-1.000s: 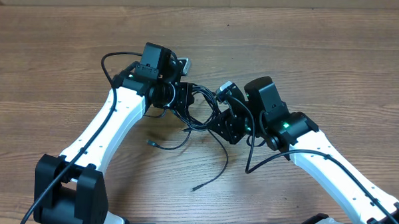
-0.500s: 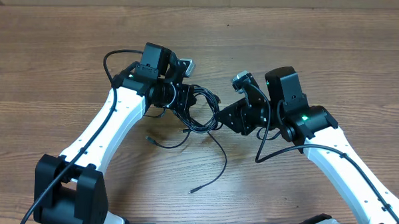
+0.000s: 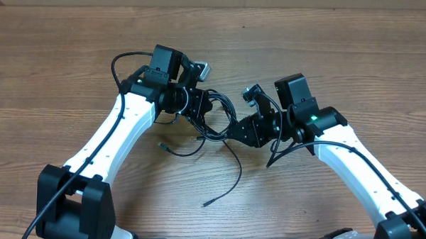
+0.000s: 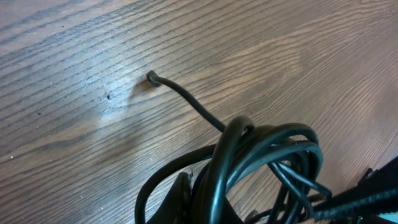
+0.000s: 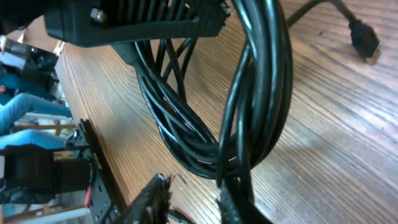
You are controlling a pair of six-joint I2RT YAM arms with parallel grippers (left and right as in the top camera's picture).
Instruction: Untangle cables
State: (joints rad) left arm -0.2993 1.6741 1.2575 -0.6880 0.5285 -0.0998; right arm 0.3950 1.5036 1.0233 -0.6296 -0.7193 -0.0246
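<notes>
Cables sit as one knotted coil just off the centre of the table toward 12 o'clock, with loose tails trailing to 6 and 7 o'clock. The left gripper is clamped tight on the coil's 9 o'clock side. The right gripper is at its 3 o'clock side, fingers narrowly apart by the lowest loop; whether they pinch it cannot be told. The step would go best by catching a single strand, not the whole loop, and drawing it slowly toward 3 o'clock against the left's anchor. No brand or writing is readable.
</notes>
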